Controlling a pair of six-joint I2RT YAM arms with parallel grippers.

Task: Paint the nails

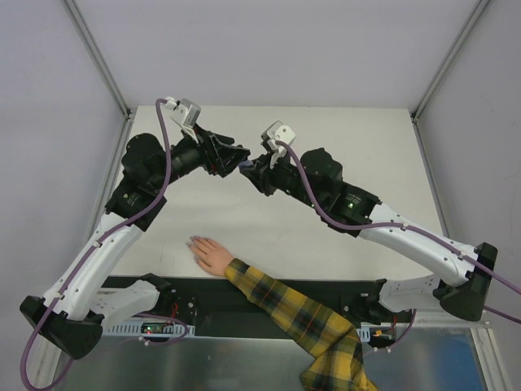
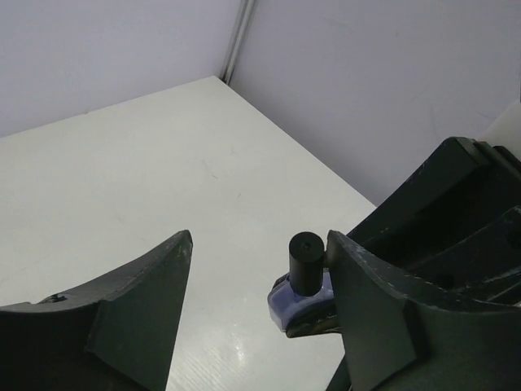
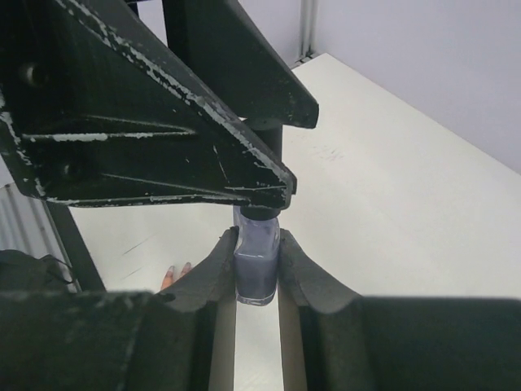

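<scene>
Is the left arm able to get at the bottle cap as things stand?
Probably yes: the left tool is open, its jaws either side of the cap. The right tool grips only the bottle lower down, leaving the cap free.

no text, label, brand, number or sign was legible in any view. the purple polish bottle (image 3: 257,262) turned a plain face to the right wrist camera, and nothing on it could be read.
</scene>
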